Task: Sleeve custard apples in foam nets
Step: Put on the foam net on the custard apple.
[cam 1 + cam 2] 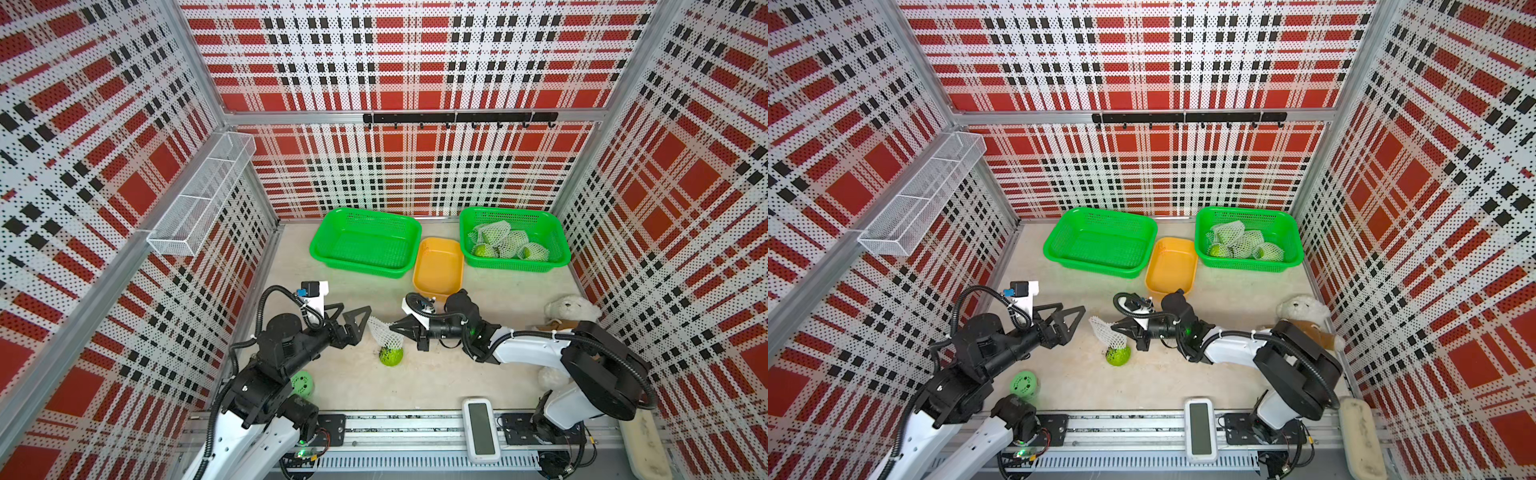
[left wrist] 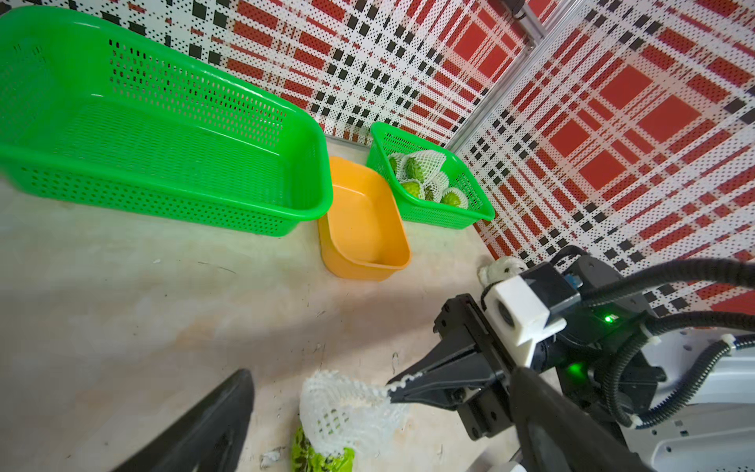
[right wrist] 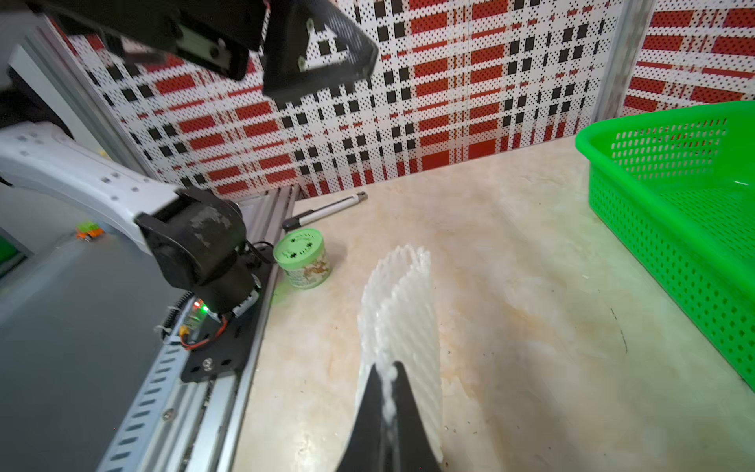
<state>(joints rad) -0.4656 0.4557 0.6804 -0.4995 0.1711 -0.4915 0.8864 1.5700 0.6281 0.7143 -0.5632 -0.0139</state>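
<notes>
One custard apple (image 1: 391, 356) (image 1: 1118, 356) (image 2: 320, 457), green with dark patches, sits mid-table. A white foam net (image 1: 384, 330) (image 1: 1105, 331) (image 2: 347, 408) (image 3: 402, 310) covers its top; the fruit's lower half shows bare. My right gripper (image 1: 394, 326) (image 1: 1116, 328) (image 3: 388, 374) is shut on the net's upper edge and holds it up. My left gripper (image 1: 356, 309) (image 1: 1072, 308) stands open just left of the net, touching nothing; its fingers (image 2: 220, 421) flank the net in the left wrist view. Several sleeved custard apples (image 1: 505, 245) (image 1: 1241, 243) (image 2: 425, 180) lie in the right green basket (image 1: 559, 253).
An empty green basket (image 1: 320, 249) and an orange tub (image 1: 438, 266) stand at the back. A white plush bear (image 1: 571, 308) lies by the right wall. A small green lidded can (image 1: 302, 384) (image 3: 302, 257) stands near the left arm's base. A white device (image 1: 481, 428) rests on the front rail.
</notes>
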